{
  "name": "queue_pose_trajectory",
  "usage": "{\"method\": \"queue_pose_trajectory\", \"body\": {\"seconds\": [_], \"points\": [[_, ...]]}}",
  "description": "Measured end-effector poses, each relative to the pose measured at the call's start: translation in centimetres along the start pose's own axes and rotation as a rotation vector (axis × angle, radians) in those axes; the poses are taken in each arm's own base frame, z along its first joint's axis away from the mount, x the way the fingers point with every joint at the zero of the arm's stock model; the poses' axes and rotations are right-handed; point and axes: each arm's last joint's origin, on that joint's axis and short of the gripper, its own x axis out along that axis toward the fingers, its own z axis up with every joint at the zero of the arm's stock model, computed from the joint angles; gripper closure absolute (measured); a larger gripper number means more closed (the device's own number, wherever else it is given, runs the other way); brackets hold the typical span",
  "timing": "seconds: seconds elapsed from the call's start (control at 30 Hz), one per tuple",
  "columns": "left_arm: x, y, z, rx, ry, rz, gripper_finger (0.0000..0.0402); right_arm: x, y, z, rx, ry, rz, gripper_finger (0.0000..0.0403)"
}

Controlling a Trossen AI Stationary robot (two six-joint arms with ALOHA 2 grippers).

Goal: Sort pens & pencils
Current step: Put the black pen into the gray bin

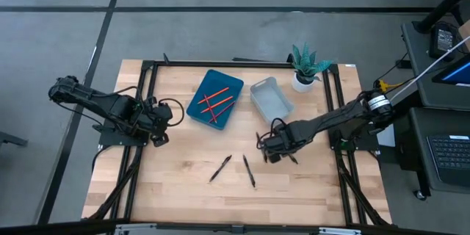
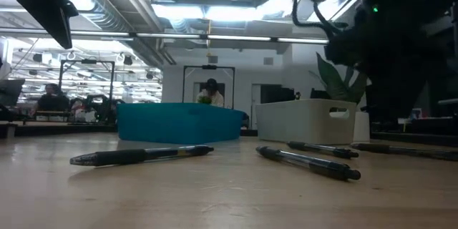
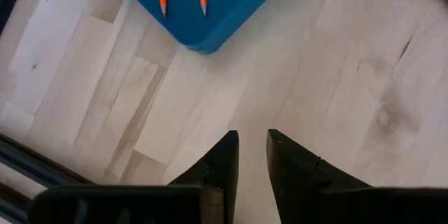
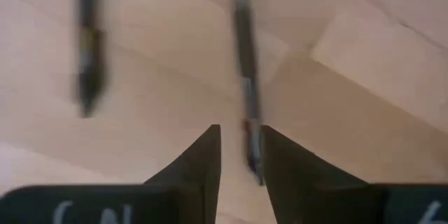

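Note:
Four pencils, two orange and two red, lie in the blue tray (image 1: 232, 87) at the back middle; their tips show in the left wrist view (image 3: 162, 0). Two black pens (image 1: 220, 167) (image 1: 249, 170) lie flat on the wood near the front. Two more pens (image 4: 243, 63) (image 4: 87, 49) lie under my right gripper (image 4: 241, 129). That gripper (image 1: 267, 149) points down over the table's right middle, open, one pen running into the gap between its fingers below them. My left gripper (image 3: 253, 136) hovers open over bare wood at the table's left (image 1: 159, 135).
A pale grey bin (image 1: 270, 97) stands right of the blue tray, with a potted plant (image 1: 305, 66) at the back right corner. A black frame (image 1: 147, 66) runs around the tabletop. Bare wood lies between the two arms, around the front pens.

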Motion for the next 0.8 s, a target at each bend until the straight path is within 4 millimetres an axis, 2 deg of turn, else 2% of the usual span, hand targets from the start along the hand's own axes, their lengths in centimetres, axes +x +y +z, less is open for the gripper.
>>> {"method": "queue_pose_trajectory", "body": {"seconds": [0.4, 0.8], "points": [[0.0, 0.0, 0.0, -0.003, 0.0, 0.0, 0.0333, 2.4, -0.9, -0.2, -0.029, 0.026, 0.0, 0.0303], [0.0, 0.0, 0.0, -0.004, -0.001, -0.002, 0.0333, 3.9, -1.2, -0.2, -0.032, 0.02, 0.05, 0.0303]]}}
